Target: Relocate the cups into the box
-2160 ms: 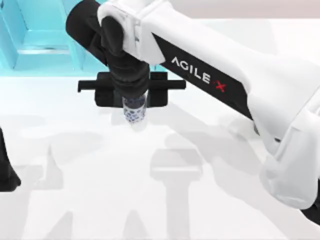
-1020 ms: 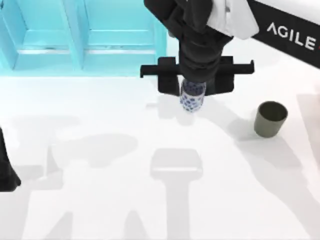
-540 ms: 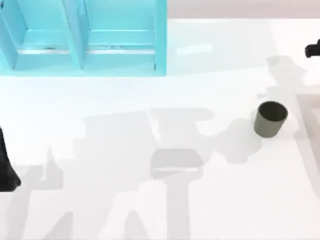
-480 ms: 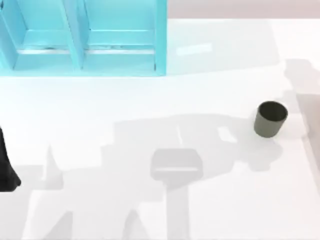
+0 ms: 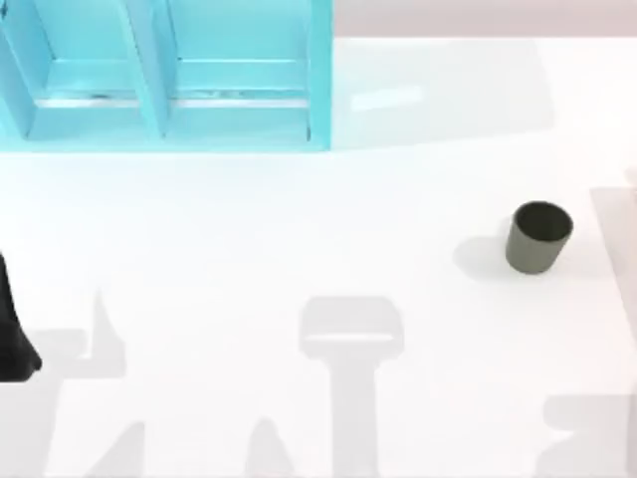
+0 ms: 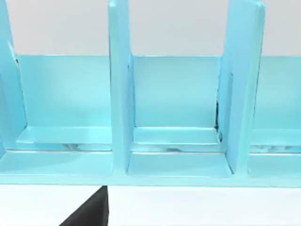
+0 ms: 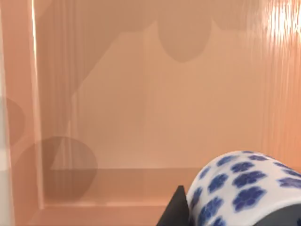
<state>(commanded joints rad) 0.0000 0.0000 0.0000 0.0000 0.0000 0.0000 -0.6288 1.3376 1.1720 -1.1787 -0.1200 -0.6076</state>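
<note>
Right claw has the blue-patterned cup (image 7: 244,188) up against a dark finger (image 7: 175,209), hanging over the peach box (image 7: 141,117) interior; can't tell how wide the claw's open or if it's actually clamped. The olive-grey cup (image 5: 538,237) stands upright on the white table (image 5: 299,259), well right of the turquoise shelf (image 5: 169,80). Left arm (image 5: 12,334) is parked below that shelf, at the table's left edge.

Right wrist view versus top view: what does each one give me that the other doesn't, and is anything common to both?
Right wrist view alone: the blue-patterned cup close to the camera, with a dark gripper part beside it, over a peach-coloured box interior. Top view alone: the olive-grey cup upright on the white table at the right, the turquoise rack at upper left, and the left arm parked at the left edge. I see nothing common to both.
</note>
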